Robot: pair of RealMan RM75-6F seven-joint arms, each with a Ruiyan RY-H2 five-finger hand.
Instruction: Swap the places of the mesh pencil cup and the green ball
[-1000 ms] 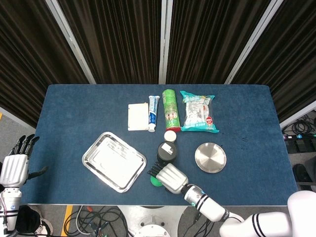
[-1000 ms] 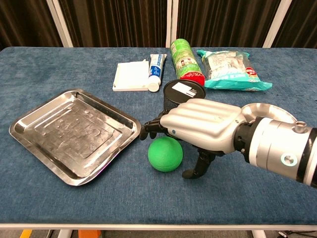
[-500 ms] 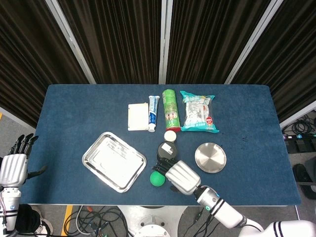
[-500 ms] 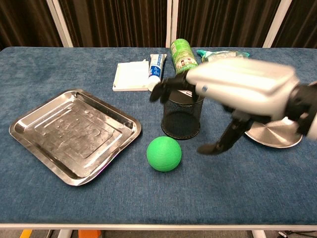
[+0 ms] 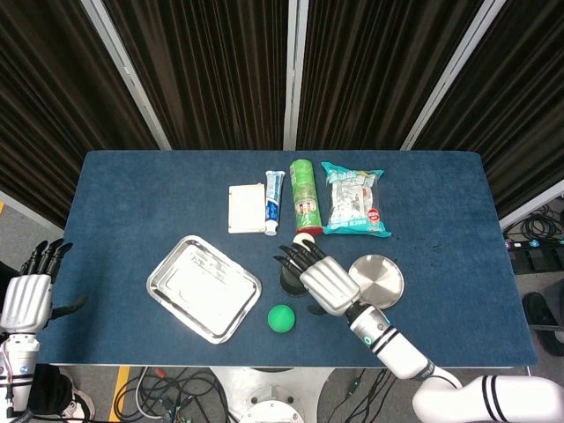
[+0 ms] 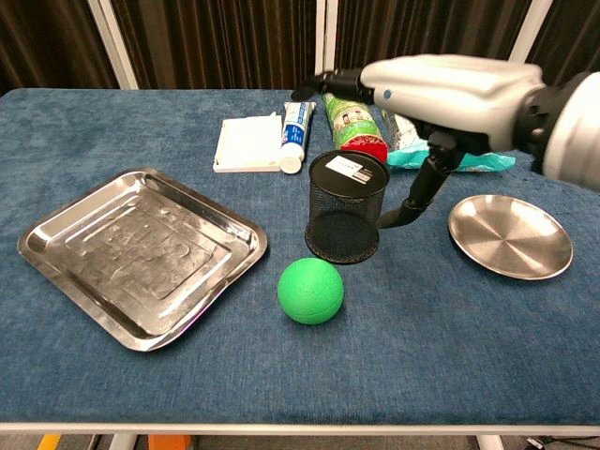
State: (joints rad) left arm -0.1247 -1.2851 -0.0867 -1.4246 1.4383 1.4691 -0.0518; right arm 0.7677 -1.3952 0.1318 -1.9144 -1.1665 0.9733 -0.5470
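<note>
Right hand (image 6: 441, 89): raised over the table, above the black mesh pencil cup (image 6: 346, 219); fingers spread, thumb hanging down just right of the cup; holds nothing, not touching the cup in chest view. In head view (image 5: 326, 284) it covers most of the cup.
Left hand (image 5: 25, 300): off the table's left edge, fingers straight and apart, holds nothing; seen in head view only.
Mesh cup: upside down, near table centre, white label on its dark top; just in front of the green tube's red cap.
Green ball (image 6: 310, 291): on the cloth just in front of the cup, slightly left; small gap btwn them, not touching.
Square steel tray (image 6: 66, 234): left of cup and ball, lying flat.
Round steel plate (image 6: 511, 236): right of the cup, flat on the cloth.
Green cylindrical tube w/ red cap (image 6: 347, 117): lying down behind the cup.
White-blue toothpaste tube (image 6: 294, 136): left of the green tube, lying flat.
White flat box (image 6: 247, 143): just beside the toothpaste, on its left.
Teal snack bag (image 5: 353, 199): right of the green tube, partly hidden by the right hand in chest view.
Blue-covered table (image 6: 112, 122): bears all of these.
</note>
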